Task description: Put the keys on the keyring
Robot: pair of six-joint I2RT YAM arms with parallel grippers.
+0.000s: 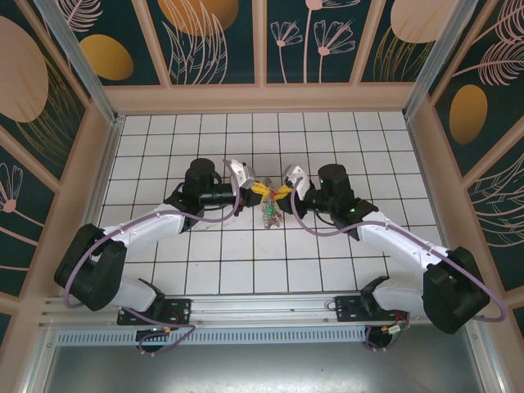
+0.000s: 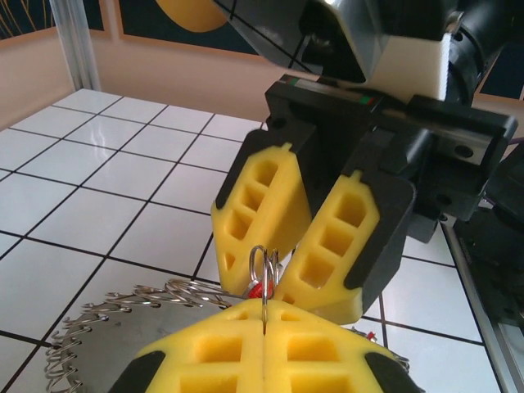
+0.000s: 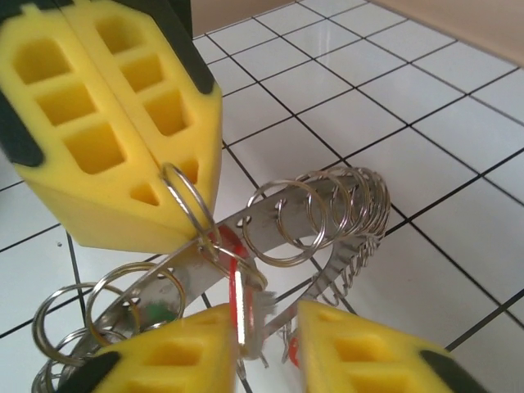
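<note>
Above the tiled surface point(image 1: 246, 262), centred ahead of the two arm bases, the keyring point(image 2: 135, 332) hangs in the air, held up by the left tool, its rim lined with a row of standing wire loops point(image 3: 336, 201). Just above its rim the two tools meet tip to tip. The left tool point(image 2: 264, 327) comes in from the keyring's left side. Its pads are pressed fully together on a small ring point(image 3: 192, 206), whose wire runs along the seam between them and sticks out past the tips. A key point(image 3: 237, 309) with a red tag hangs from that small ring, its long axis roughly upright and pointing down at the keyring's rim. The right tool point(image 3: 268, 342) reaches in from the keyring's right side and straddles the key with its pads a narrow gap apart. The key sits close against one pad, but I cannot tell whether either pad presses on it. A green tag point(image 3: 161, 315) shows low at the rim, beside the hanging key. The move ahead probably depends on this: the key lies straight between the right tool's tips, so that arm is nearer to take it. The rim loops lie just below and slightly beyond it. Past the keyring the tiles run clear to the far wall.
</note>
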